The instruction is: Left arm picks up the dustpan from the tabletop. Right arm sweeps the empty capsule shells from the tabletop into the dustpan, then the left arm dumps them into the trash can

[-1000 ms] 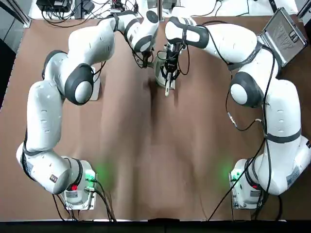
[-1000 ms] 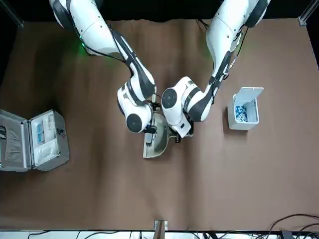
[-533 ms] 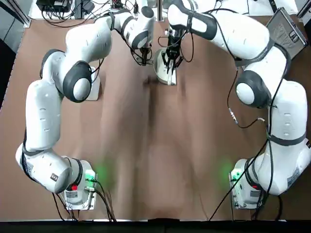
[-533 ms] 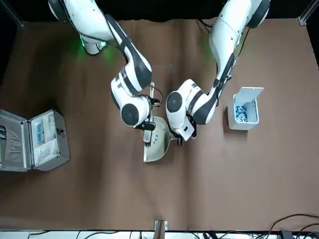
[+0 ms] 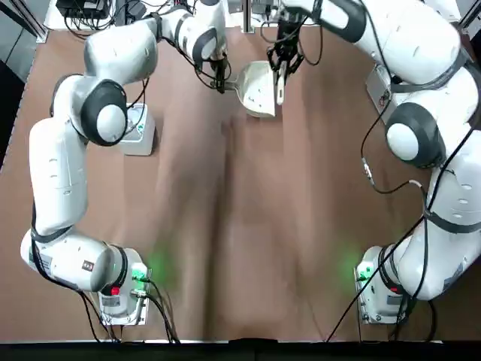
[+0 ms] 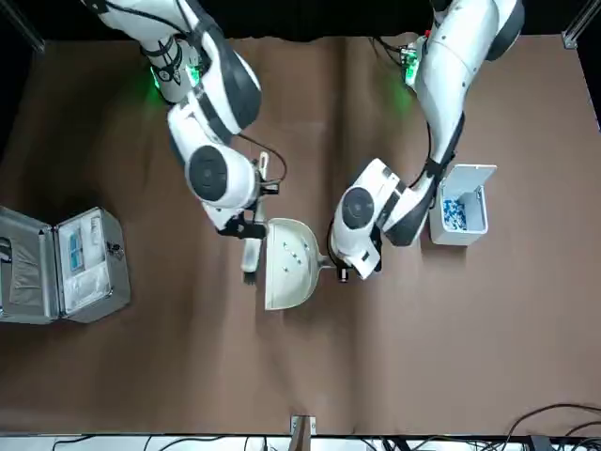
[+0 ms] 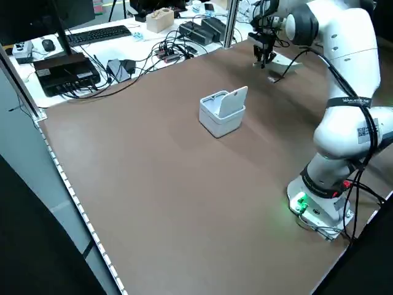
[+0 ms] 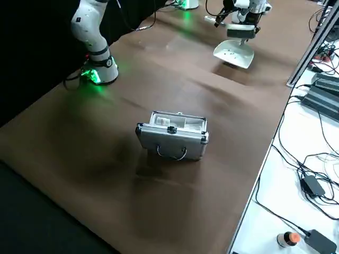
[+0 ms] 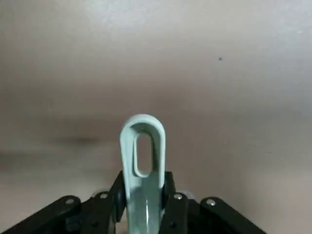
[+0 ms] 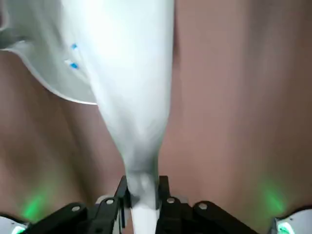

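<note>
Brown tabletop (image 5: 248, 226), dustpan (image 5: 257, 88) at 12 o'clock. Left gripper (image 5: 221, 84) clamped on pan handle, right gripper (image 5: 282, 66) pinching brush (image 6: 252, 254); shells (image 6: 290, 254) inside. Sweeping seemingly done, dump into trash can (image 5: 137, 129) at 9 o'clock pending.

Far centre was crowded: dustpan (image 5: 257, 86) sat there with both grippers on either side of it. Trash can (image 5: 137, 128) blocked the left flank, under the left arm (image 5: 71, 143). Metal case (image 6: 58, 265) stood at the right edge. Tabletop (image 5: 248, 248) nearer the bases was open.
</note>
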